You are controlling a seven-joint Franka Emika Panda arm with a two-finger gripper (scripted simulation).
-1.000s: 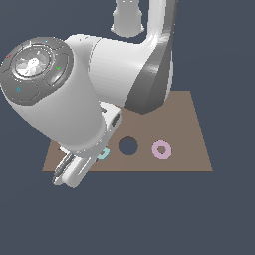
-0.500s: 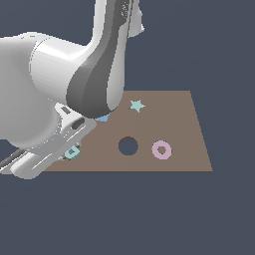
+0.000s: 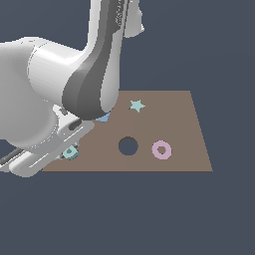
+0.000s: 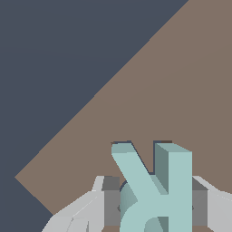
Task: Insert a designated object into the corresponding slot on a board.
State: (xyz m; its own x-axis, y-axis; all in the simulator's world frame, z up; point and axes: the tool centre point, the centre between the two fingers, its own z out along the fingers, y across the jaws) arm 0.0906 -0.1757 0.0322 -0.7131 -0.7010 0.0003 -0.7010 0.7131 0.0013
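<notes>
At the near left corner of the brown board we see the tool clamped on the pale teal R block. Further right lie a teal star, a round dark hole and a pink ring.
</notes>
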